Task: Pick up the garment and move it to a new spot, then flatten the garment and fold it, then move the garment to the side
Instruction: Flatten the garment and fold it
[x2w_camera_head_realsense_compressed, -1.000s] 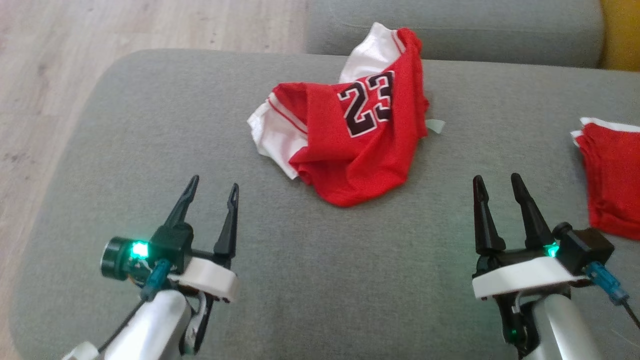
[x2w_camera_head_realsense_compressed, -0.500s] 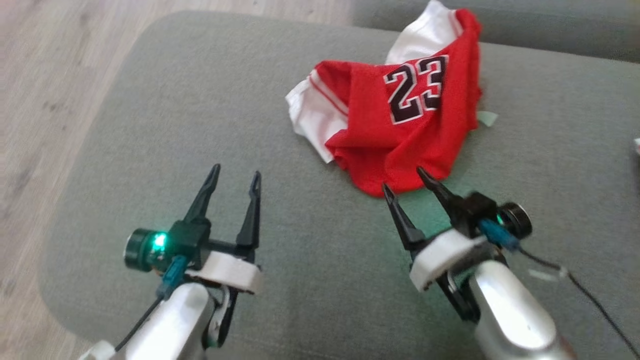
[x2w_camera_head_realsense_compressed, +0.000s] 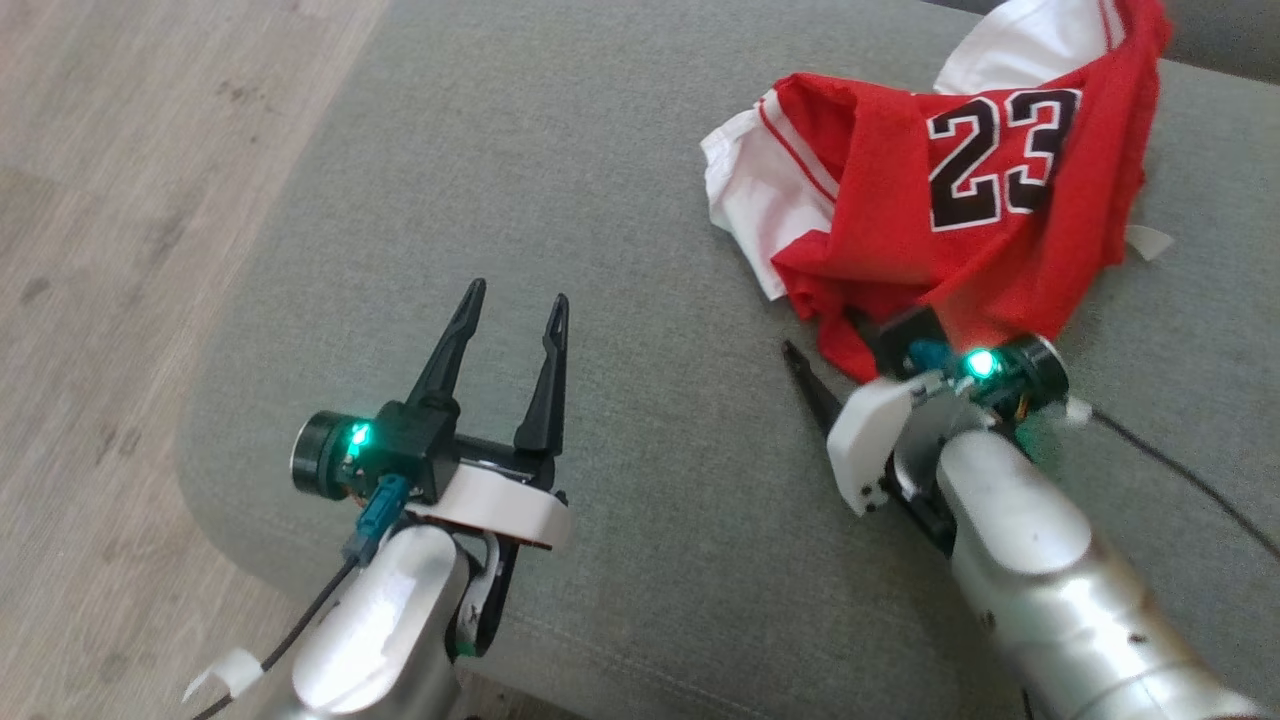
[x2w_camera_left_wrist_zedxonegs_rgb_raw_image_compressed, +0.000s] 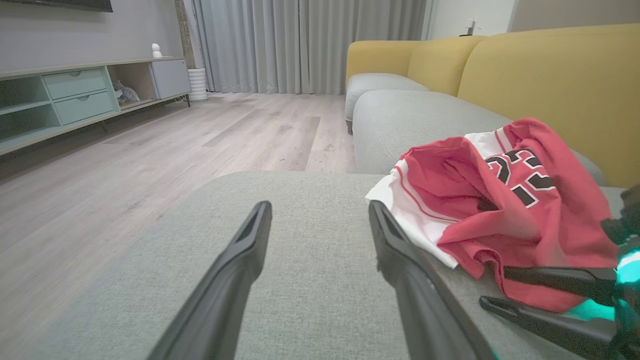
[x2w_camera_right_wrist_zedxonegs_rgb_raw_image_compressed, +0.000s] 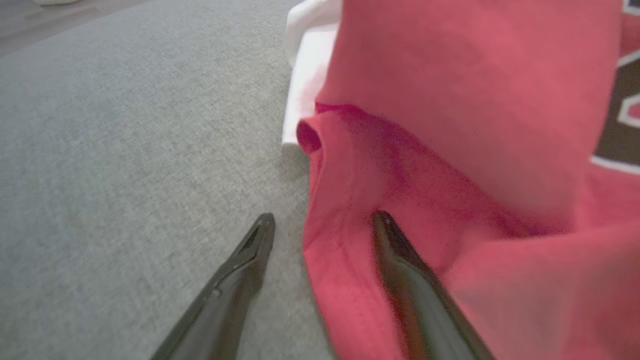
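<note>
One garment (x2w_camera_head_realsense_compressed: 900, 230), a red and white jersey with one black "23", is lying crumpled on the grey seat cushion (x2w_camera_head_realsense_compressed: 600, 150), toward its far right in the head view, with one small white tag (x2w_camera_head_realsense_compressed: 1145, 240) sticking out at its right edge. Two grippers are showing, each with two dark fingers and one green light glowing. The left gripper (x2w_camera_head_realsense_compressed: 517, 293) is hovering over bare cushion, well apart from the jersey, jaws spread wide, gripping nothing. The right gripper (x2w_camera_head_realsense_compressed: 825, 335) is sitting at the garment's near red edge, jaws also spread wide, not clamped. In the right wrist view one finger (x2w_camera_right_wrist_zedxonegs_rgb_raw_image_compressed: 250, 260) is lying over grey cushion and the other (x2w_camera_right_wrist_zedxonegs_rgb_raw_image_compressed: 400, 260) over red cloth, the hem running between them. Wood floor (x2w_camera_head_realsense_compressed: 120, 200) is showing left of the cushion. One yellow backrest (x2w_camera_left_wrist_zedxonegs_rgb_raw_image_compressed: 540, 75) is standing behind the jersey in the left wrist view
</note>
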